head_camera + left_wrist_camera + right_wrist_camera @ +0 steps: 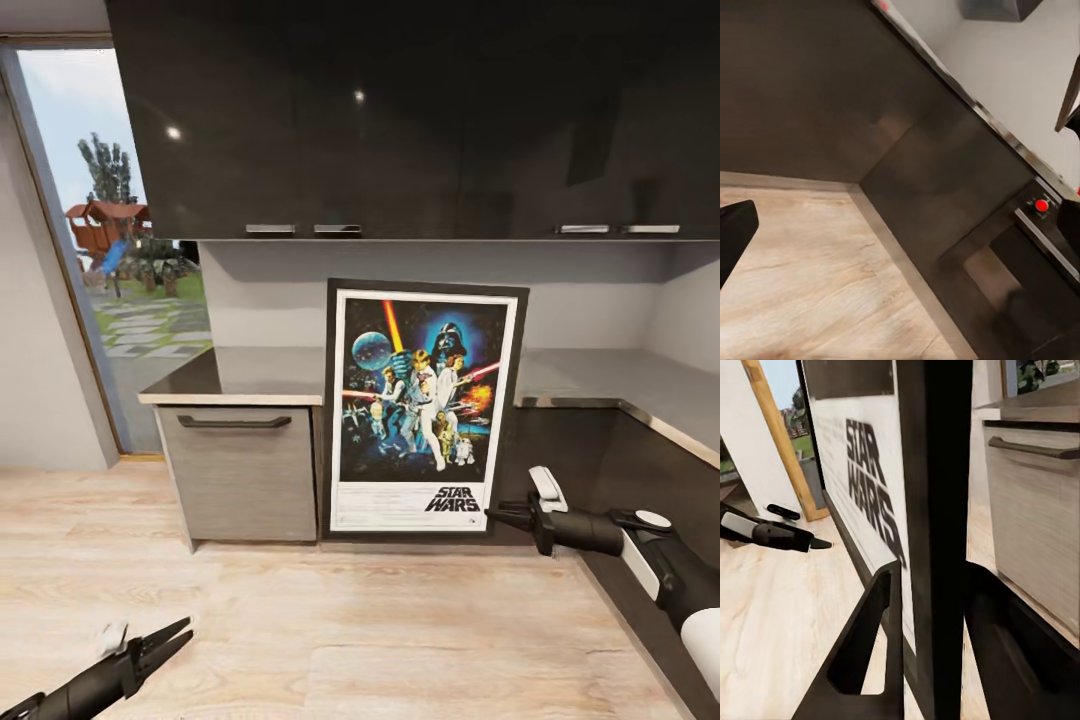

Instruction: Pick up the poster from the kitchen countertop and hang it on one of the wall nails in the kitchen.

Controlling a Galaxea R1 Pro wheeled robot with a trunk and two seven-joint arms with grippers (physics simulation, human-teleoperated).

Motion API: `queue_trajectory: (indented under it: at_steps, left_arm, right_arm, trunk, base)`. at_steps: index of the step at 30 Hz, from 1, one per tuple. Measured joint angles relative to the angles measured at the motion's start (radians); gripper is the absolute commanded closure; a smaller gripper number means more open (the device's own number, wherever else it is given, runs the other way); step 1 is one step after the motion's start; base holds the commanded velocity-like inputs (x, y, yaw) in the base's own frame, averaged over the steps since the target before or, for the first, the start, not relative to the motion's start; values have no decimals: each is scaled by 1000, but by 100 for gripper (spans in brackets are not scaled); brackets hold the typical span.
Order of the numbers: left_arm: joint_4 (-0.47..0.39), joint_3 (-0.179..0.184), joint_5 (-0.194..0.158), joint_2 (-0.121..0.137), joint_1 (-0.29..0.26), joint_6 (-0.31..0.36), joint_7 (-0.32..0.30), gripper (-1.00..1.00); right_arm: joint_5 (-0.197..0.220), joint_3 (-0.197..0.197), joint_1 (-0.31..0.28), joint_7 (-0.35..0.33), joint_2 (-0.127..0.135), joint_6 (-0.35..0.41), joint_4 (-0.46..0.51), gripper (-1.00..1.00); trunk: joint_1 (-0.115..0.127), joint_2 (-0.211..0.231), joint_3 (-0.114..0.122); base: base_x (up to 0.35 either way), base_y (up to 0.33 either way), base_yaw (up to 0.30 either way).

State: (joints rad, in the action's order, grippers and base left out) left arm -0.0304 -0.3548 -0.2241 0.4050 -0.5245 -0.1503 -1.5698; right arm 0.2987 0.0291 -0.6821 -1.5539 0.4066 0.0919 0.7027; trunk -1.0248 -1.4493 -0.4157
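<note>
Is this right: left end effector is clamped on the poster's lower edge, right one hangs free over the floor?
Sides are swapped. The right end effector is clamped on the poster, at its lower right corner; the right wrist view shows the frame edge between its fingers. The left end effector hangs free over the wooden floor, fingers apart, as the head view shows.

The poster (424, 408) stands upright before the kitchen countertop (262, 376), right of a drawer (238, 472).
</note>
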Motion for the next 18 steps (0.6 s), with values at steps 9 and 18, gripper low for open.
queue_trajectory:
  at_steps: [9,18]
  left_arm:
    - [0,0,0,0,5,2,0,-100]
    - [0,0,0,1,5,3,0,-100]
  right_arm:
    - [0,1,0,1,-1,0,0,100]
    - [0,1,0,1,-1,-5,0,100]
  trunk:
    - [0,0,0]
    - [0,0,0]
  base:
    - [252,135,292]
    - [264,134,66]
